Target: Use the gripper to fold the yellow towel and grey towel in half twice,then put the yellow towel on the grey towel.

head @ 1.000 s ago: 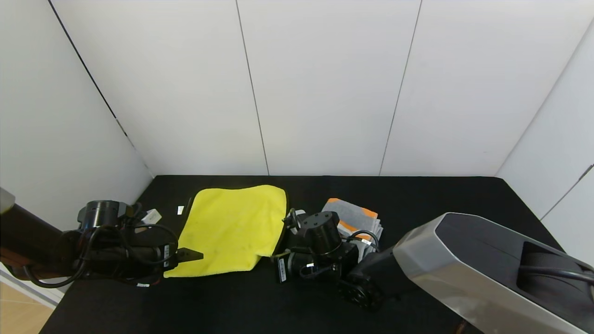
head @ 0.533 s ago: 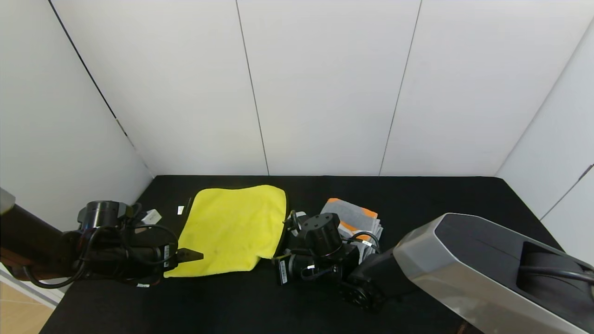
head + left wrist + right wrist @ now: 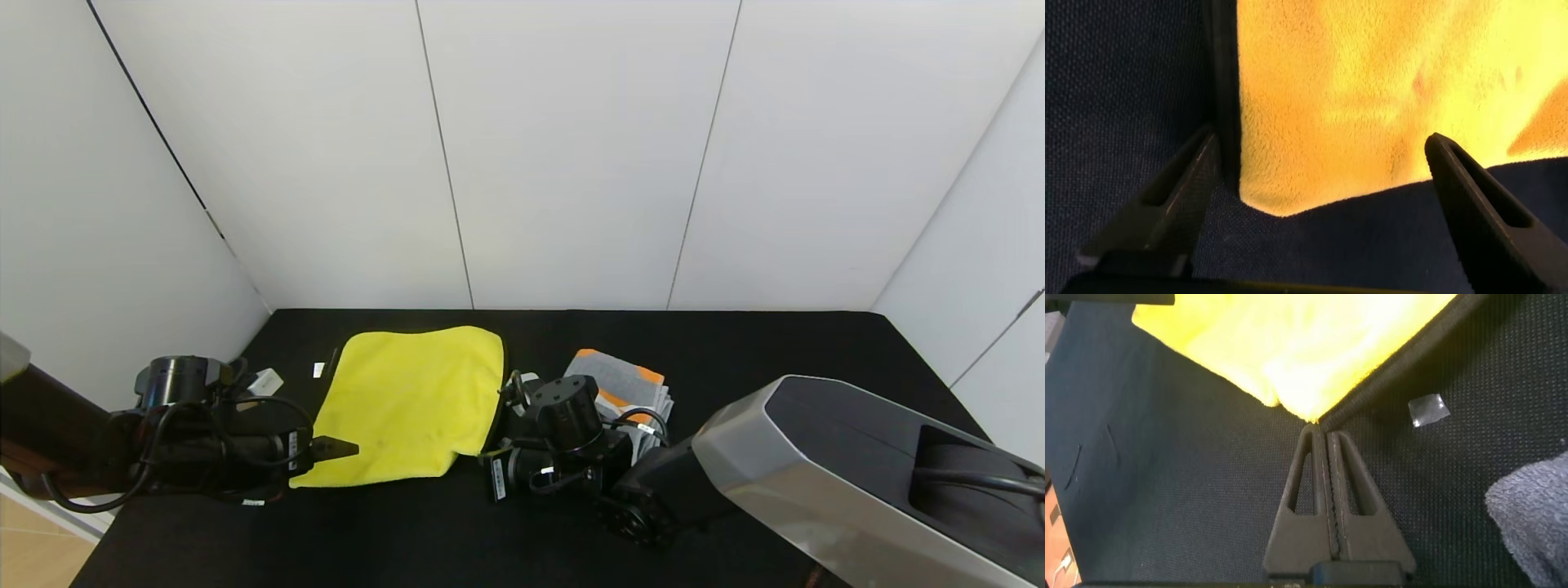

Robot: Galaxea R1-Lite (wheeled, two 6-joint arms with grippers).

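Broadly, a black cloth-covered table [image 3: 735, 343] filling the workspace, backed by white wall panels [image 3: 571, 155]. Spread flat just ahead of both tools, the yellow towel [image 3: 408, 400], one layer only, near right corner curling slightly inward. Off beyond the right arm's wrist, the grey towel [image 3: 620, 384], already a compact stack with orange stripes showing, well clear of the yellow cloth. Down at the towel's near left corner, the left gripper [image 3: 343, 448], fingers spread wide in the left wrist view, one finger [image 3: 1167, 204] outside the dark edge trim and the other finger [image 3: 1478, 204] over the near hem, corner [image 3: 1266, 204] lying between them, nothing pinched yet. At the near right corner, the right gripper [image 3: 1328, 469], fingers pressed together, tips just touching or just short of the yellow corner [image 3: 1298, 408]; impossible to tell whether any fabric is caught between them. Smallest of all, a clear scrap of tape [image 3: 1428, 409] on the table beside that corner, and a small white tag [image 3: 317, 369] past the towel's far left edge. Judged as the start of the first yellow fold. For a clean result: lower the left tool until the lower finger slides under the hem, close only on the corner's single layer, confirm a matching hold on the right, then lift both corners level and carry them away together to the far edge, keeping the cloth taut to avoid a skewed crease.
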